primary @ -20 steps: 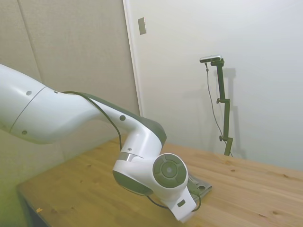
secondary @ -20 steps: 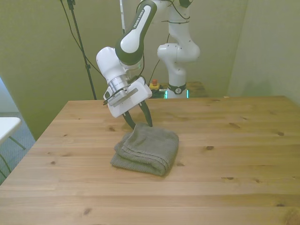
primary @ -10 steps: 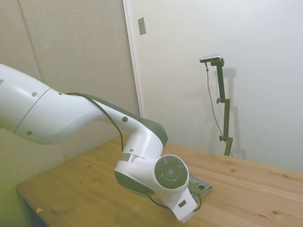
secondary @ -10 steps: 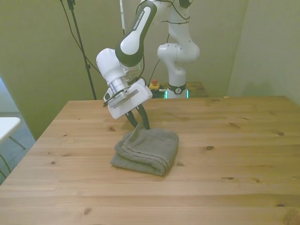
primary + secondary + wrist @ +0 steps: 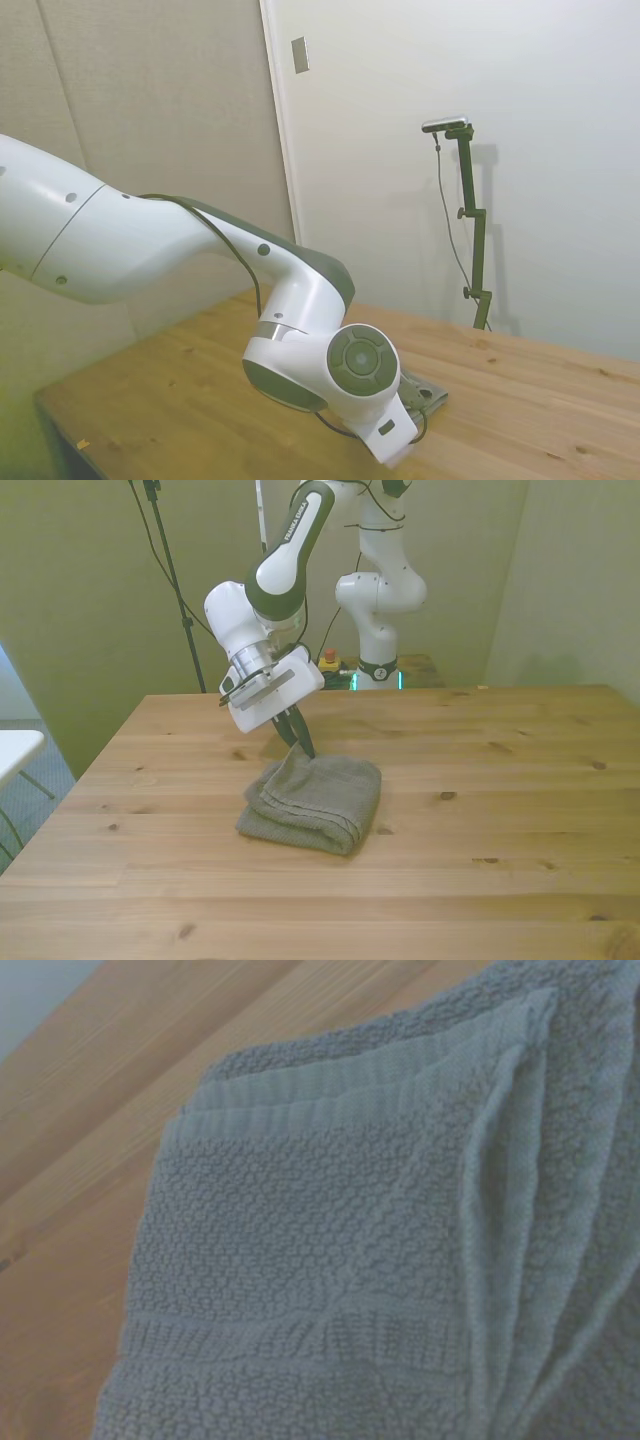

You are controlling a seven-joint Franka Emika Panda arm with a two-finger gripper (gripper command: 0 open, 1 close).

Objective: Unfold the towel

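Observation:
The towel point(image 5: 318, 798) lies folded in several layers on the wooden table point(image 5: 500, 810), a little toward the front view's left of centre. My gripper point(image 5: 300, 748) comes down at a slant onto the towel's far corner, fingers pressed together on the cloth there. That corner stands slightly raised. In the wrist view the towel point(image 5: 330, 1260) fills most of the picture, with its stacked hems and folded edges showing over the wood. The side view shows my arm point(image 5: 300, 350) and a bit of the towel beyond it; the fingers are hidden there.
The robot's base point(image 5: 378, 610) stands behind the table's far edge. Bare wood stretches to the front view's right and toward the near edge. A white surface point(image 5: 15, 748) sits off the table at the front view's left.
The fingers, open astride the towel's far corner one second ago, have drawn together on it. The corner has bunched up slightly; the arm has barely shifted.

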